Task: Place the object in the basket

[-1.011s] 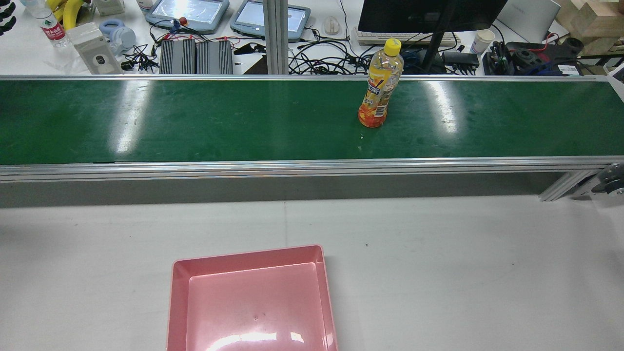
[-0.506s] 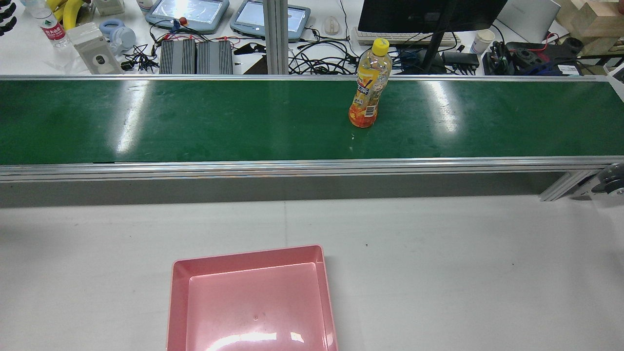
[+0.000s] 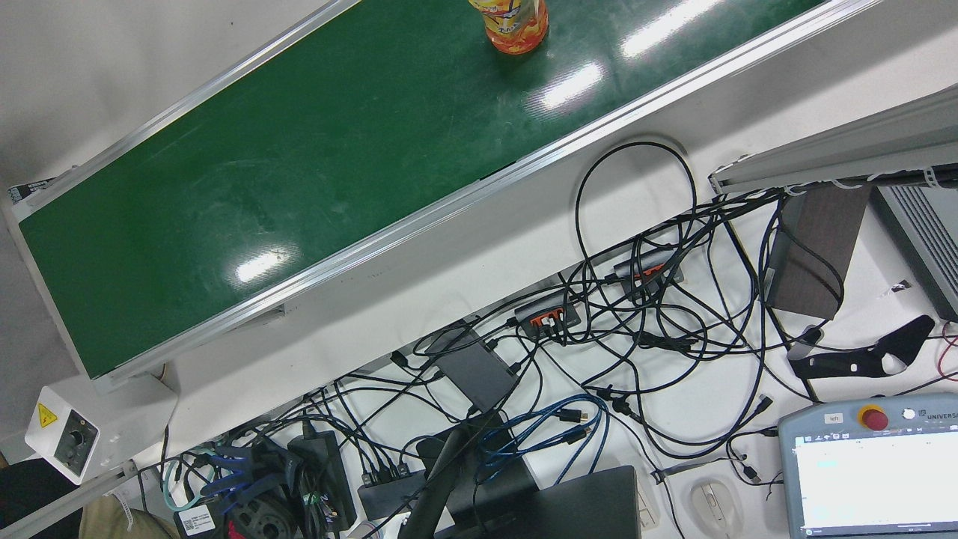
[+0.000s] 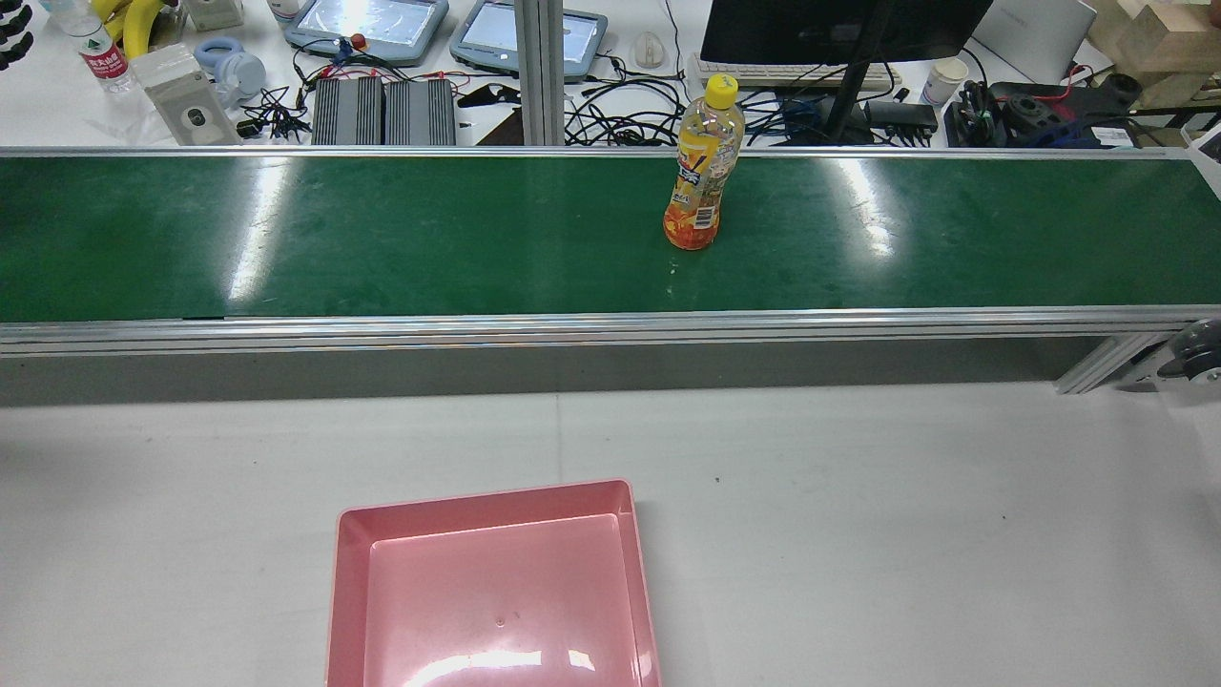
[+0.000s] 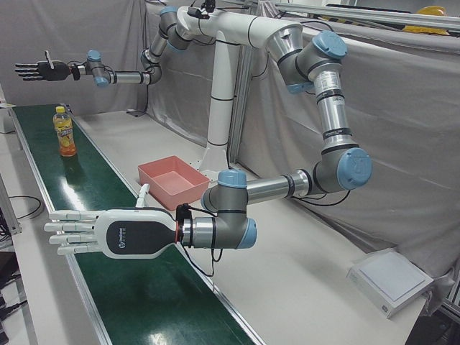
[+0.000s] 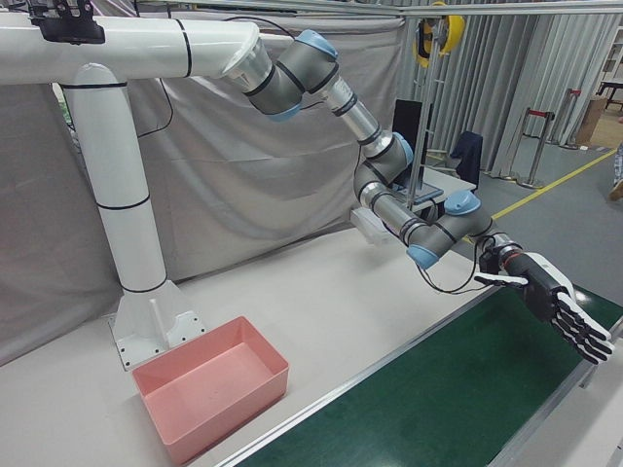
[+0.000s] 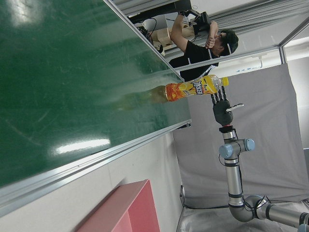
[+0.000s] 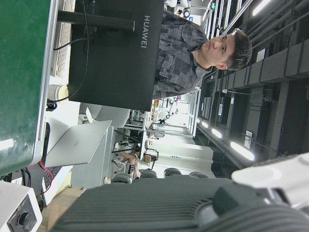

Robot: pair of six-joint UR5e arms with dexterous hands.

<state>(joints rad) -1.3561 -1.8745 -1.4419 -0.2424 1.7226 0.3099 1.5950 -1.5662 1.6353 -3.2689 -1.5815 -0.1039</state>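
Observation:
An orange drink bottle (image 4: 699, 172) with a yellow cap stands upright on the green conveyor belt (image 4: 382, 239), right of centre in the rear view. It also shows as the bottle (image 3: 516, 26), (image 5: 65, 131), (image 7: 193, 88). The pink basket (image 4: 486, 501) lies on the white table, on the near side of the belt, and shows again as the basket (image 5: 154, 164), (image 6: 229, 404). My left hand (image 5: 108, 232) hovers open and flat over the belt, far from the bottle. My right hand (image 5: 42, 70), (image 6: 555, 306), (image 7: 221, 108) hangs open above the belt's other end, beyond the bottle.
A monitor (image 4: 839, 29), tablets and tangled cables (image 3: 636, 314) crowd the desk behind the belt. The conveyor's control box (image 3: 71, 434) sits at its end. A person (image 7: 198, 48) stands past the belt. The white pedestal (image 6: 127, 224) rises behind the basket.
In the rear view the bottle has travelled leftward along the belt, still upright. The basket has stayed put.

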